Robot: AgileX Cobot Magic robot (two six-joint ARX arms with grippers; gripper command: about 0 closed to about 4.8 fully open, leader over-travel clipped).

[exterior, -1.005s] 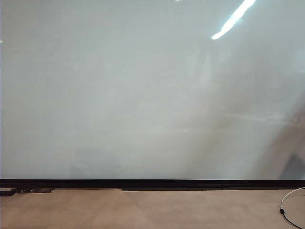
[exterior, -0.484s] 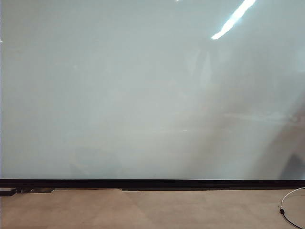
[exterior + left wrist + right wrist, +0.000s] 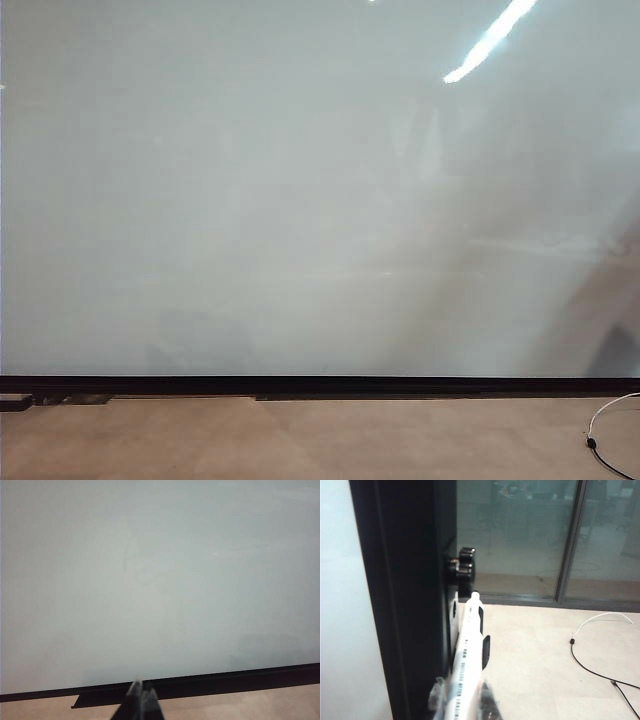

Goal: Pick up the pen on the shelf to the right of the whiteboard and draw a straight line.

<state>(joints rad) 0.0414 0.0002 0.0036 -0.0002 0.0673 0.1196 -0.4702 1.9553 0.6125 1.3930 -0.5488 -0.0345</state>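
Glossy grey-white whiteboard [image 3: 300,200], unmarked, black strip along bottom edge.
Exterior: neither gripper seen; white cable [image 3: 610,420] below whiteboard's right end. Left wrist: left gripper [image 3: 141,700] pinched together, empty, facing whiteboard. Right wrist: right gripper [image 3: 462,702] clamped around pen [image 3: 465,665] beside whiteboard's black frame [image 3: 405,595].

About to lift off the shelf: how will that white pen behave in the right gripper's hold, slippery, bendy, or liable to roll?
The pen looks rigid and slim, so probably light. Its smooth round barrel may slip or twist between the right gripper fingers, which flank its near end. It would likely roll if dropped. The left gripper points at the whiteboard.
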